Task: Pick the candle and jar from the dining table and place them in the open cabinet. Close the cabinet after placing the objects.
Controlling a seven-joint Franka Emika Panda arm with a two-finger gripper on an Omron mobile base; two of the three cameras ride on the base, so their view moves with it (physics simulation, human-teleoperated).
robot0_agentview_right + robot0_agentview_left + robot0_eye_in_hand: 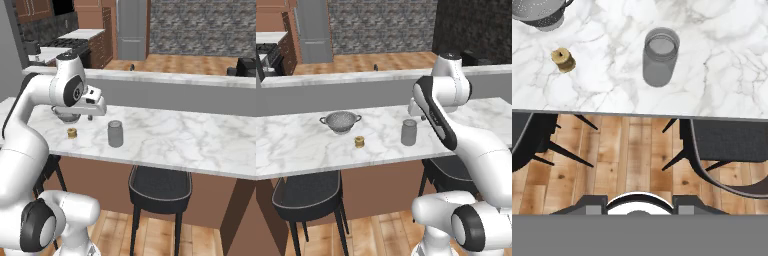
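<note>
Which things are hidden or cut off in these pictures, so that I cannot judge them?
- Colander: in the right base view the arm's wrist covers most of it; in the hand view the top edge cuts it.
- Fingers: at the bottom of the hand view they are too little shown to tell how far apart they stand.
- Jar: translucent; whether it holds anything cannot be told.
- Candle: too small for detail in both base views.
</note>
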